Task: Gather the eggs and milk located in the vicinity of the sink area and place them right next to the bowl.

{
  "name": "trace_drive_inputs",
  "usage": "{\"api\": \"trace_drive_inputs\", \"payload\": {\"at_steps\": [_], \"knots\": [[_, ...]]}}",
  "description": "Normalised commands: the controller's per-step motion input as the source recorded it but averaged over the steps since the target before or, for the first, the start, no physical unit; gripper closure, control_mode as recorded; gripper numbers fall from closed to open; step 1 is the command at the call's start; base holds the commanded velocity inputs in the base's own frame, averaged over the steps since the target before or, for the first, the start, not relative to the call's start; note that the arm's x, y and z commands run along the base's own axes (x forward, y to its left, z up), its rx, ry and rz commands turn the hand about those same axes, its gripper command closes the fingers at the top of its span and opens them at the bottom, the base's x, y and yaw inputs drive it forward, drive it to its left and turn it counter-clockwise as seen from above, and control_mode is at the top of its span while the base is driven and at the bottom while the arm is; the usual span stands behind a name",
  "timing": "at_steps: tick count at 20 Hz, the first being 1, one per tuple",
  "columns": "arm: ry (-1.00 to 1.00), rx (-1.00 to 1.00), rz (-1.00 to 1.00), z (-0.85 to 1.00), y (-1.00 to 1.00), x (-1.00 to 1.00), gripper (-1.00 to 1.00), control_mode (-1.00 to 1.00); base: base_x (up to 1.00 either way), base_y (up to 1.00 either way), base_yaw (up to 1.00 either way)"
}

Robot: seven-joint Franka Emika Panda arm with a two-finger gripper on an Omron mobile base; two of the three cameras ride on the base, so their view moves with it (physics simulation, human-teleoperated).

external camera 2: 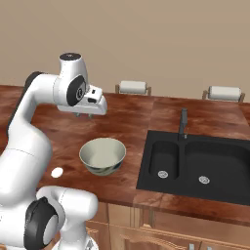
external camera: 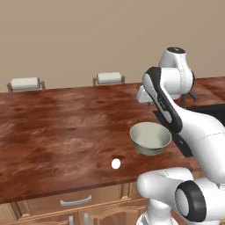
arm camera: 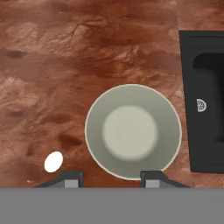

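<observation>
Pincer (arm camera: 111, 178) high above bowl (arm camera: 133, 131), tips wide apart, nothing held. Bowl on worktop (external camera: 57, 127) beside sink (external camera 2: 195, 163). White egg (arm camera: 53, 161) near bowl.

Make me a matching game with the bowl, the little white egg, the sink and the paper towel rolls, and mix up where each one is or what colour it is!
Things:
1. bowl
2. white egg
3. sink
4. paper towel rolls

Clues:
A. black, with two basins and round silver drains
B. at the far edge of the counter, by the wall
C. pale grey-green, round and deep, with nothing inside
D. small, lying on the counter near the front edge, apart from the bowl

Pairs: 1-C, 2-D, 3-A, 4-B
</observation>
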Motion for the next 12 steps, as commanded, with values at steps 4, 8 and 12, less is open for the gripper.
{"api": "trace_drive_inputs", "payload": {"at_steps": [4,8,12], "knots": [[0.00,0.00,0.00,-0.04,0.00,-0.12,-1.00,-1.00,0.00,0.00,0.00],[0.00,0.00,0.00,-0.11,0.00,-0.36,-1.00,-1.00,0.00,0.00,0.00],[0.00,0.00,-0.04,-0.11,0.09,-0.48,-1.00,-1.00,0.00,0.00,0.00]]}}
